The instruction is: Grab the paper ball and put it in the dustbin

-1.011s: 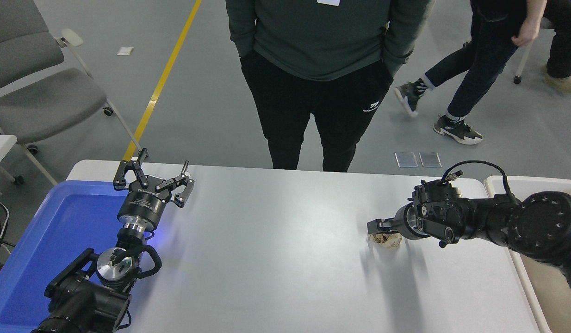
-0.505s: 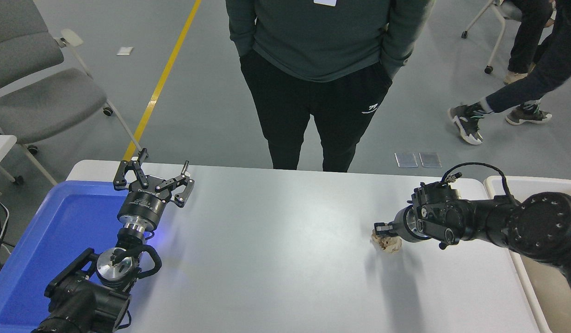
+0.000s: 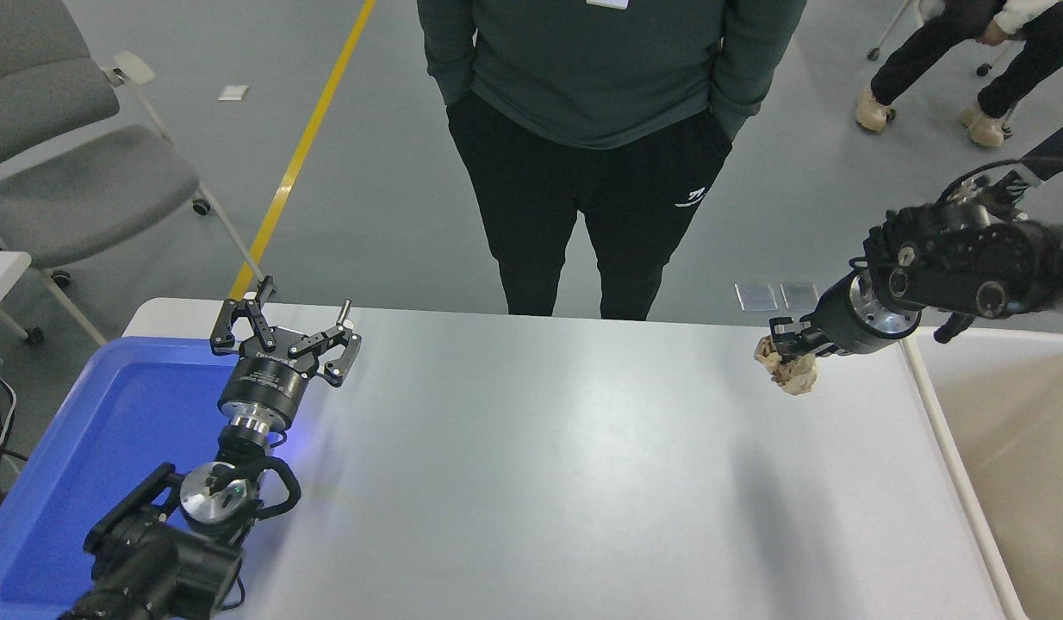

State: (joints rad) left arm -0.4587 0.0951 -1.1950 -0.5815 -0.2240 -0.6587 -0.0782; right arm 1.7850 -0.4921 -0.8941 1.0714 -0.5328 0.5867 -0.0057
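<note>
Hanging beside dustbin [image 3: 936,413]: paper ball [image 3: 788,368] in fingers [image 3: 780,343]

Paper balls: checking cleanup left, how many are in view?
1. The paper ball is in the right gripper, above the table, left of the dustbin. None elsewhere.

White table [image 3: 531,482]; blue tray [image 3: 109,430] at its left end, under the left claw. A person in a green sweatshirt and black trousers [image 3: 592,155] stands at the far edge, between the claws. Grey chairs [image 3: 75,164] and a yellow floor line [image 3: 303,146] lie beyond the left claw
</note>
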